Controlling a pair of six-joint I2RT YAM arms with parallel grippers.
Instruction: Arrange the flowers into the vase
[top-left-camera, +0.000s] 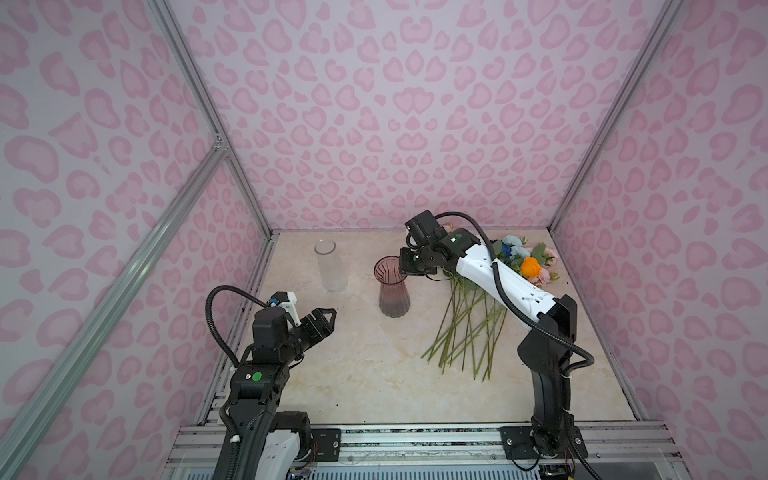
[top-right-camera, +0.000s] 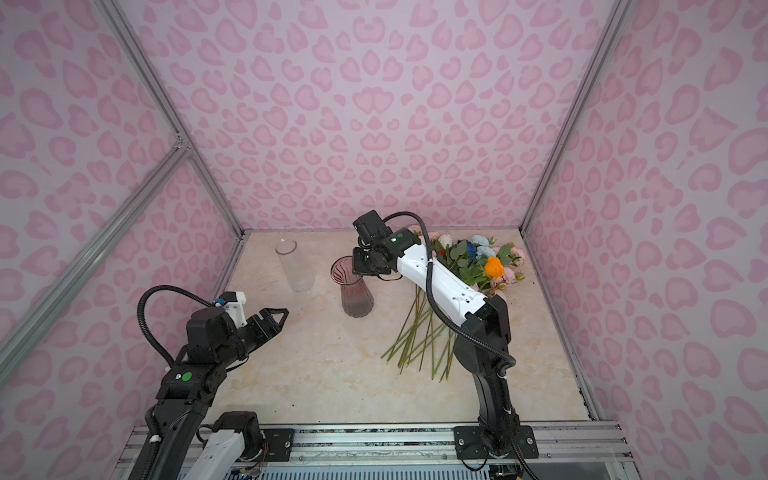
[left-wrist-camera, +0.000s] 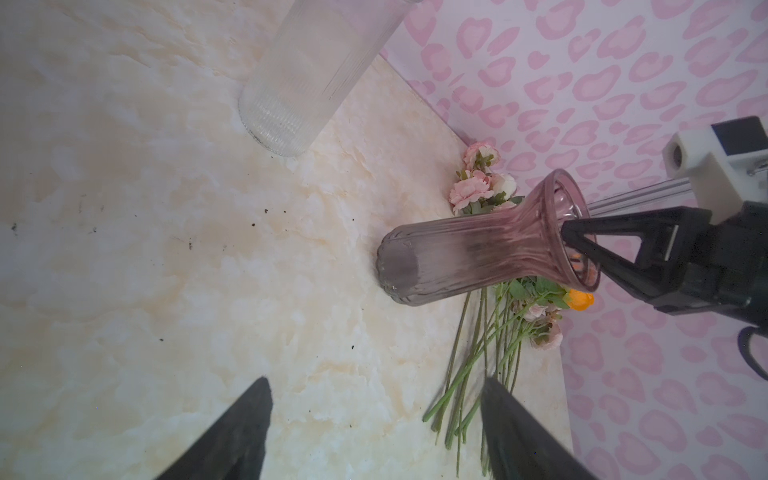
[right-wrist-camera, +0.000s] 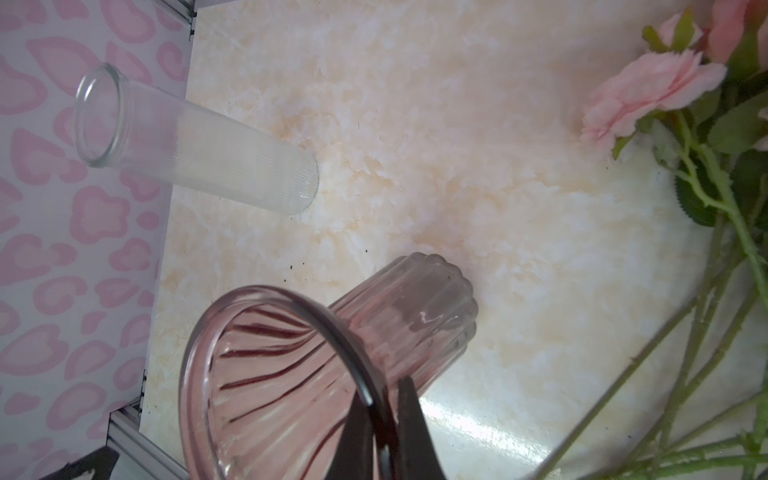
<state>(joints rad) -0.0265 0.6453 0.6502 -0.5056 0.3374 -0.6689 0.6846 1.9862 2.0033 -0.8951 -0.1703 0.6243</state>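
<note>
A ribbed pink glass vase (top-left-camera: 394, 293) (top-right-camera: 356, 293) (left-wrist-camera: 478, 257) (right-wrist-camera: 286, 374) stands mid-table. My right gripper (top-left-camera: 404, 266) (top-right-camera: 356, 266) (right-wrist-camera: 386, 415) is shut on its rim, one finger inside the mouth and one outside. The flowers (top-left-camera: 531, 266) (top-right-camera: 493, 267) (left-wrist-camera: 469, 191) (right-wrist-camera: 648, 91) lie in a heap on the table to the right of the vase, partly under the right arm, blooms toward the back wall and green stems (top-left-camera: 465, 332) fanned toward the front. My left gripper (top-left-camera: 330, 316) (top-right-camera: 282, 316) (left-wrist-camera: 374, 386) hovers open and empty at the front left.
A tall clear ribbed glass vase (top-left-camera: 330, 268) (top-right-camera: 294, 268) (left-wrist-camera: 316, 75) (right-wrist-camera: 187, 141) stands upright at the back left, near the wall. Pink-patterned walls close in the table on three sides. A metal rail (top-left-camera: 415, 440) runs along the front edge.
</note>
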